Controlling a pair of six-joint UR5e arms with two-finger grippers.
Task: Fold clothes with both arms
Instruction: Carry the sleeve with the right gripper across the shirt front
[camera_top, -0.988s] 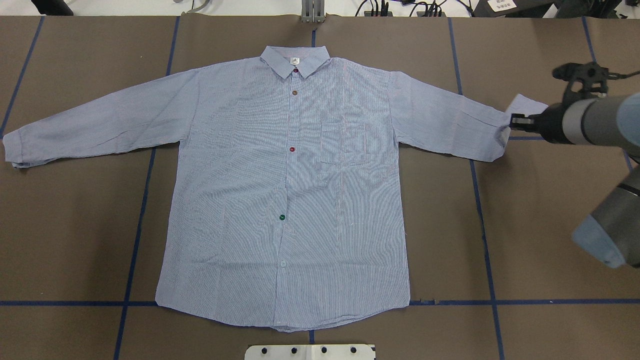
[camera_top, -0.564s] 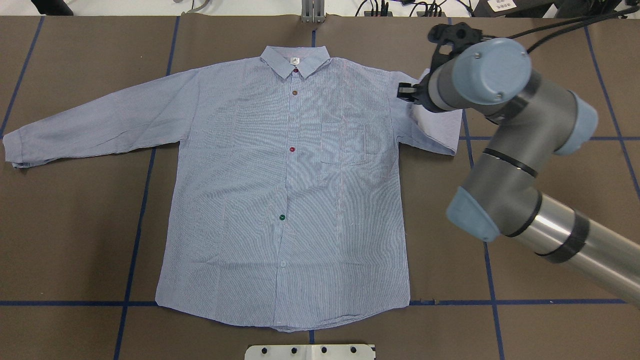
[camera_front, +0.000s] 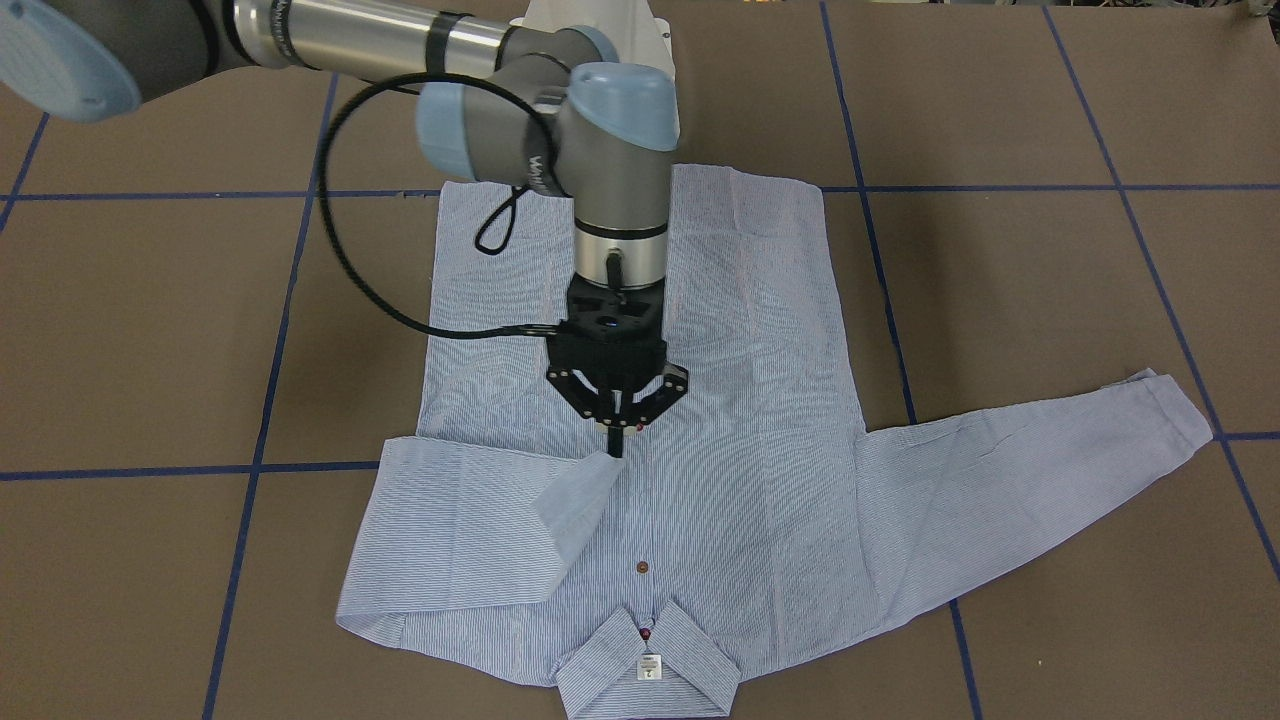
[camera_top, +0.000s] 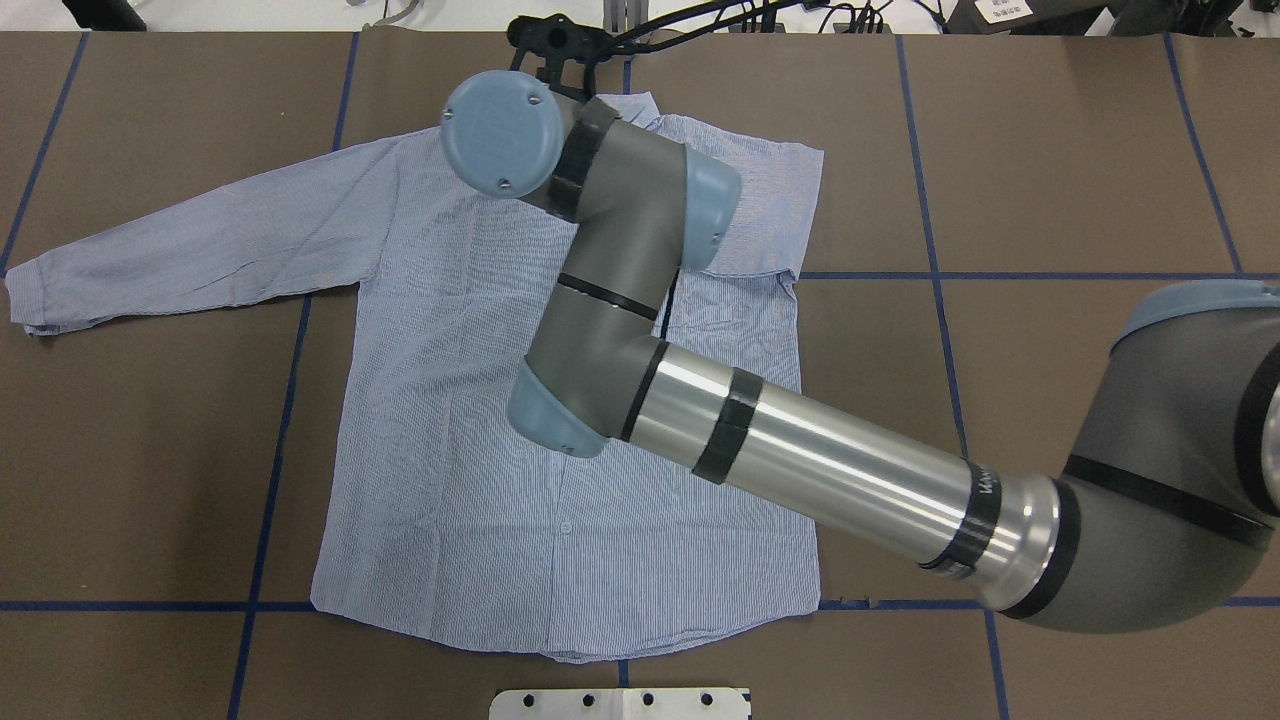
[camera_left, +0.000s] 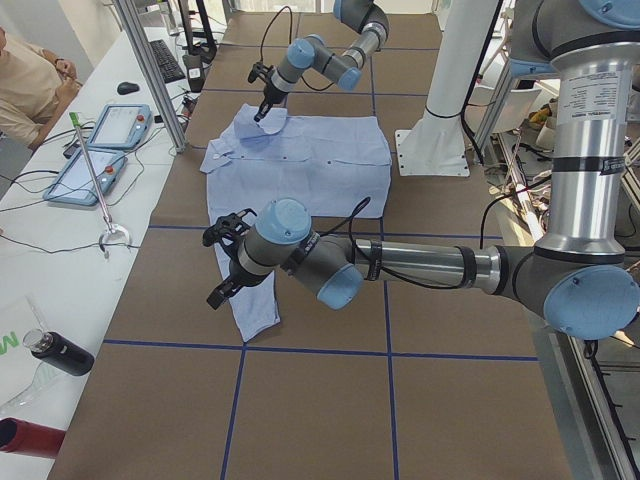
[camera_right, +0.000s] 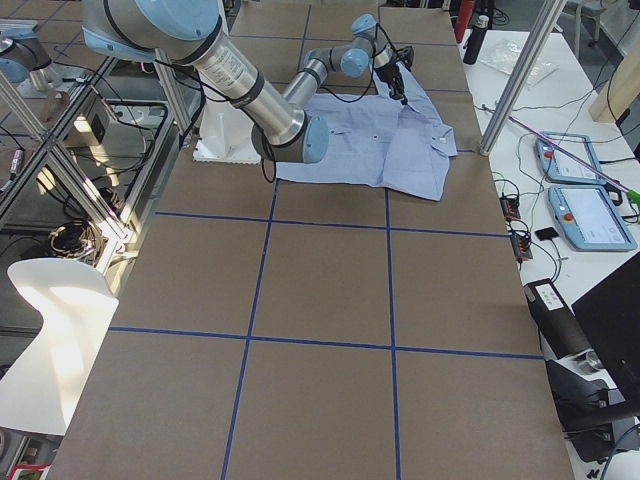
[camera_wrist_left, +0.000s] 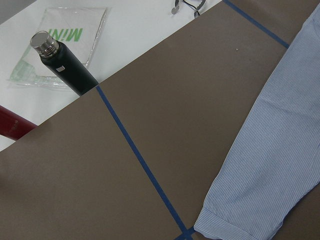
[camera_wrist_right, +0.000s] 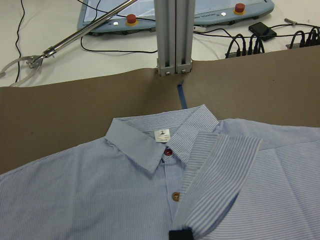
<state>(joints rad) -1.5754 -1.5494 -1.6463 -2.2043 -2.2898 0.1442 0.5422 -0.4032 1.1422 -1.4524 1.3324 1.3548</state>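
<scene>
Blue striped cotton, the shirt (camera_top: 450, 450) lies face up on the middle of the brown table (camera_top: 1050, 150). Its left sleeve (camera_top: 200, 240) stretches flat to the left, and the left gripper (camera_left: 215, 268) hovers near that end; its fingers are spread wide. The right gripper (camera_front: 615, 445), fingers pressed together, pinches the right cuff (camera_wrist_right: 220, 170) over the chest. Such light, limp cloth will probably sag and slip, so it is best taken at cuffs, hem or shoulders.
</scene>
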